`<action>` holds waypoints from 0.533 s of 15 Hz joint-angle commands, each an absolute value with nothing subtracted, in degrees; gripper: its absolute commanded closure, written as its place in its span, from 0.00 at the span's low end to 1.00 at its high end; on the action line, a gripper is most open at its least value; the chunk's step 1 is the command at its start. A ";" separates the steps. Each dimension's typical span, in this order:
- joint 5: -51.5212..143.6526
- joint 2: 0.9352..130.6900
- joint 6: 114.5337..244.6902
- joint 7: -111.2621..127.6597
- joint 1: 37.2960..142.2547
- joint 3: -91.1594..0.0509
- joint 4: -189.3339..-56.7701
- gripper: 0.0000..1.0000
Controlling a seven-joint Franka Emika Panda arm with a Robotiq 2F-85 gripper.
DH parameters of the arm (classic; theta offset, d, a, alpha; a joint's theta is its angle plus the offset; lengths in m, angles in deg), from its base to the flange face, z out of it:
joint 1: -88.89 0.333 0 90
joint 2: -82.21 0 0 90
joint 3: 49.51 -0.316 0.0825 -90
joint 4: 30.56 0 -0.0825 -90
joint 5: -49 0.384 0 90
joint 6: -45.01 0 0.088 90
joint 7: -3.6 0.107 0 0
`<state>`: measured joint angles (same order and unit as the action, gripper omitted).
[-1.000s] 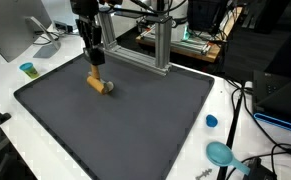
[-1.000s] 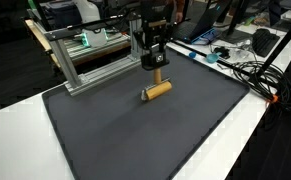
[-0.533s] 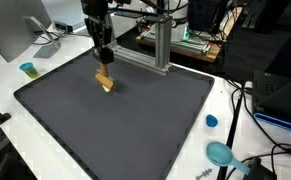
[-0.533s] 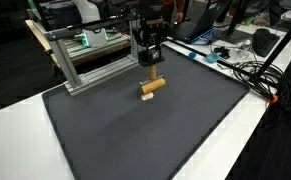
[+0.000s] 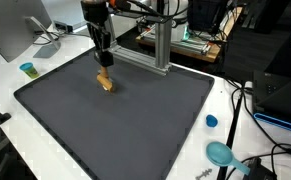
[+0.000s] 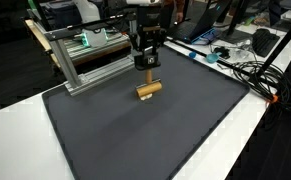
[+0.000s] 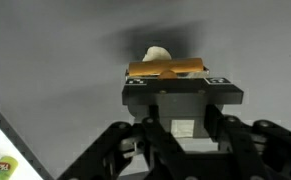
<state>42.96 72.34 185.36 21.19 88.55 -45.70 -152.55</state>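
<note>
A tan wooden piece, a short cylinder [image 5: 105, 83] with a thin upright stem, rests on the dark grey mat [image 5: 145, 125] toward its far side; it also shows in the other exterior view [image 6: 149, 89]. My gripper [image 5: 104, 68] points straight down over it and is shut on the stem in both exterior views [image 6: 147, 68]. In the wrist view the tan bar [image 7: 170, 68] sits just beyond the black gripper body [image 7: 180, 95], with a pale rounded lump [image 7: 157, 53] behind it. The fingertips themselves are hidden.
An aluminium frame [image 5: 157, 45] stands at the mat's far edge, close behind the gripper [image 6: 80, 62]. A small blue cup [image 5: 28, 69], a blue cap [image 5: 212, 121] and a teal tool [image 5: 221, 153] lie on the white table. Cables [image 6: 247, 70] run beside the mat.
The gripper has moved toward the aluminium frame, taking the wooden piece along. The cylinder has also turned on the mat.
</note>
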 commanded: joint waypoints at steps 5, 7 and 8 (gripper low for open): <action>41.41 70.28 177.84 23.46 88.61 -44.82 -149.78 0.79; 41.93 68.93 178.46 23.80 88.60 -44.91 -149.21 0.79; 42.57 68.21 179.96 23.42 88.47 -45.00 -149.04 0.79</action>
